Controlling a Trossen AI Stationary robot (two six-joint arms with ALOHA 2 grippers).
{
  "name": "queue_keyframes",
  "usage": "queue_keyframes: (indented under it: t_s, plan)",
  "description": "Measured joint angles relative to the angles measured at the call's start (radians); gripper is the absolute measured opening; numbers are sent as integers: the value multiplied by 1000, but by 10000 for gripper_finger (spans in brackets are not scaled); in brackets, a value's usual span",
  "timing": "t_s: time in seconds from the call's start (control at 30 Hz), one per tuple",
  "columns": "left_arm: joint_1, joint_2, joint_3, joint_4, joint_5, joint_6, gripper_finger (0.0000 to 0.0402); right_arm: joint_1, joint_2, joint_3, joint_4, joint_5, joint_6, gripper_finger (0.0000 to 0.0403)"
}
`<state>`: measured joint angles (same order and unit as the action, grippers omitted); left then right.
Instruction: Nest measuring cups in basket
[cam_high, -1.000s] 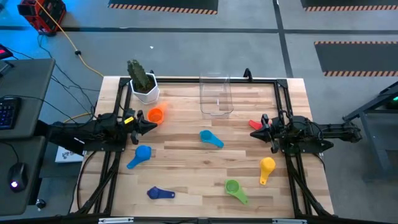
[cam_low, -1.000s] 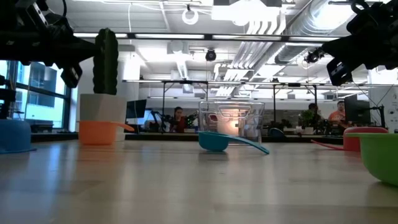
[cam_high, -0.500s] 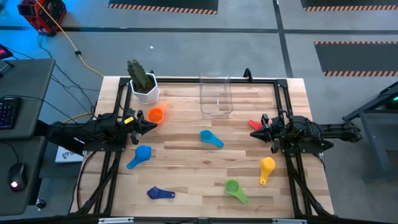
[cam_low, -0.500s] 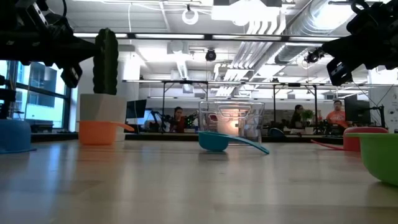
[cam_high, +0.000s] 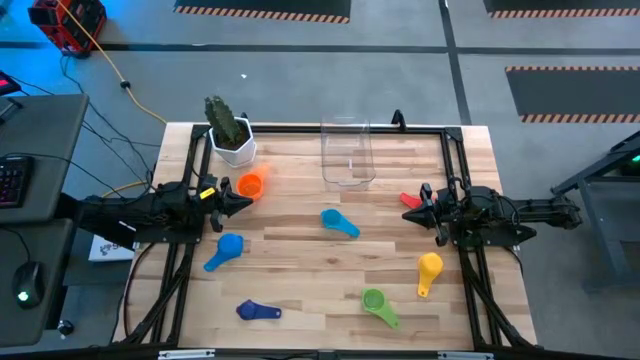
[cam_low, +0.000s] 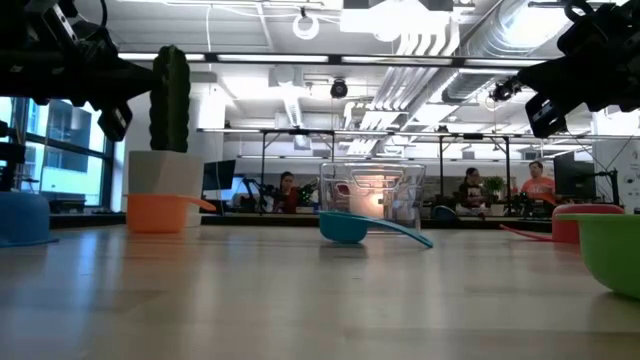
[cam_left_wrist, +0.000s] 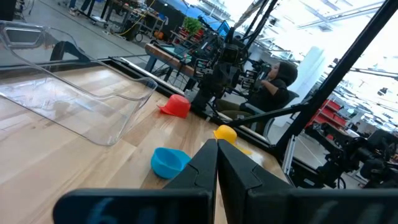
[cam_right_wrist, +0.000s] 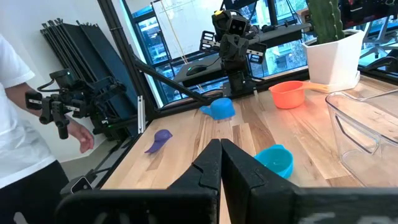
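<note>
The basket (cam_high: 348, 152) lies long-axis front to back, apparently empty; both closed grippers, left (cam_high: 246, 202) and right (cam_high: 408, 215), flank it, holding nothing.

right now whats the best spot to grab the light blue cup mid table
Take the light blue cup by its rim, claw coming straight down. It sits upright, mouth up, and its flat handle lies low along the wood, pointing toward the right arm's side, so it is probably harder to pinch.

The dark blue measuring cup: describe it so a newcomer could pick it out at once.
Start at the wooden table seen from above and go to its near edge, the one farthest from the clear basket. The dark blue measuring cup lies there on the left arm's side, left of the green cup. It is the darkest of the three blue cups and sits closest to that edge.
</note>
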<state>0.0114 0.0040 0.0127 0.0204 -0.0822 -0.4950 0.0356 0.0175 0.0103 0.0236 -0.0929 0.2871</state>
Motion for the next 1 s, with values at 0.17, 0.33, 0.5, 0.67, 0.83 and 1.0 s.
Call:
queue_keyframes:
  t_s: [0.17,0.33,0.5,0.67,0.83,1.0]
  plan:
    - [0,0,0,0,0,0,3,0,0,0,0,0,0,0]
    - [0,0,0,0,0,0,3,0,0,0,0,0,0,0]
    - [0,0,0,0,0,0,3,0,0,0,0,0,0,0]
    - [0,0,0,0,0,0,3,0,0,0,0,0,0,0]
    - [1,0,0,1,-10,5,3,0,0,0,0,0,0,0]
    - [2,5,-1,154,-156,-147,3,0,0,0,0,0,0,0]
